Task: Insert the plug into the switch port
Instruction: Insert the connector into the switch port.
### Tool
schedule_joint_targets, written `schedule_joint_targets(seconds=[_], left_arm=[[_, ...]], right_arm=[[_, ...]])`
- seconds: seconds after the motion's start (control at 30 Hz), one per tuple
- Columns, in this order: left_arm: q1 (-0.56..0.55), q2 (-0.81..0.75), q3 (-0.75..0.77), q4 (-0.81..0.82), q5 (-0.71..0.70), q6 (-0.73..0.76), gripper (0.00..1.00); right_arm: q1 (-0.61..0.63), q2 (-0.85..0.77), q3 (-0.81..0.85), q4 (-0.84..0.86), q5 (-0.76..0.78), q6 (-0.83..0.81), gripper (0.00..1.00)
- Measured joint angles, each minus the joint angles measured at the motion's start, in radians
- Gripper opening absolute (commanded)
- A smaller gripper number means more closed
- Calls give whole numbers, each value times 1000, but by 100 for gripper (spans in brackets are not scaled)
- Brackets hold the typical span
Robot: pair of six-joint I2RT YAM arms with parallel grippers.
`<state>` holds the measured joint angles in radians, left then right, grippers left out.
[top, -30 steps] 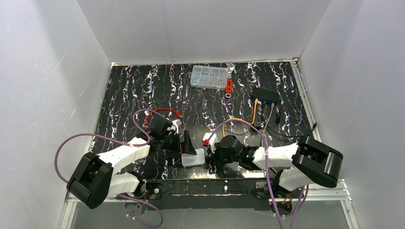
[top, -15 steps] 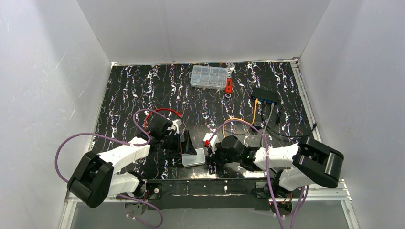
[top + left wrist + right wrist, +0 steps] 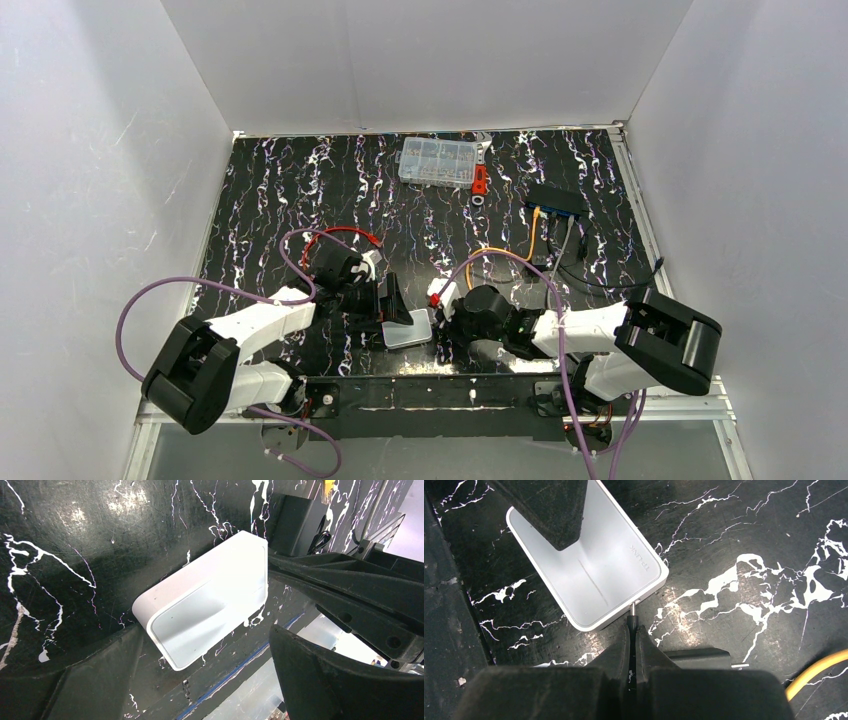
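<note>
A black, white-veined table [image 3: 300, 190] stands inside white walls [image 3: 100, 150]. The switch [image 3: 556, 201] sits at two o'clock, with an orange cable [image 3: 535, 228] trailing from it; the plug is too small to make out. The left gripper [image 3: 380, 305] gapes over a white box [image 3: 406, 332] at six o'clock. The right gripper [image 3: 633, 630] is pinched tight beside the box.

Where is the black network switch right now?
In the top view, the black switch lies at the far right of the table, just right of the clear parts box.

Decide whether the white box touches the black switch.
Apart. The top view shows a wide stretch of table between the white box and the black switch.
</note>
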<state>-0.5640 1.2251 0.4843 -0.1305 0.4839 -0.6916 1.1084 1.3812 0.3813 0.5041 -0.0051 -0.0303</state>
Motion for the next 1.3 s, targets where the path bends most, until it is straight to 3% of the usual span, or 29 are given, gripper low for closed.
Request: schedule_joint_targets(seconds=[0.4, 0.87, 1.3], left_arm=[[-3, -6, 0, -5, -12, -1, 98], [-3, -11, 3, -23, -24, 1, 98], [-3, -7, 5, -23, -16, 1, 98]], right_arm=[[5, -1, 0, 0, 13, 0, 1], [16, -1, -13, 5, -160, -18, 1], [24, 0, -13, 13, -181, -20, 1]])
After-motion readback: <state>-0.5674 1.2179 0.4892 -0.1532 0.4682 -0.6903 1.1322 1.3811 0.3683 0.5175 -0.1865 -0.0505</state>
